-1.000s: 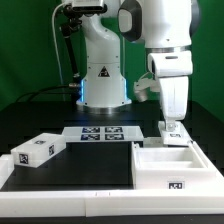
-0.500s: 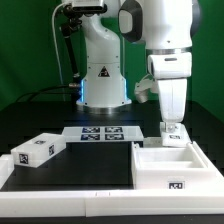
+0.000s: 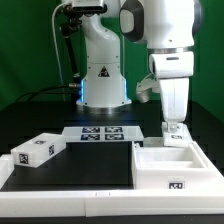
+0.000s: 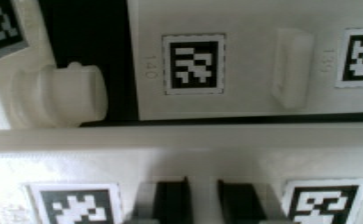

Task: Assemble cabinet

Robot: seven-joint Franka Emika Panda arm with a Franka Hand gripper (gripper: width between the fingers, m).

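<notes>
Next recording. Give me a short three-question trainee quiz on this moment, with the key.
1. True or false: the cabinet sits at the exterior view's left.
2. The gripper is right above: A) the marker board; B) the small tagged piece behind the cabinet; C) the drawer block.
3. Which lies nearer the cabinet, the marker board or the drawer block?
Key: 1 false; 2 B; 3 the marker board.

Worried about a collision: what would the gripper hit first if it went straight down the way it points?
Probably the small white tagged block right beneath the gripper, just behind the cabinet box; the gripper already holds that block.
</notes>
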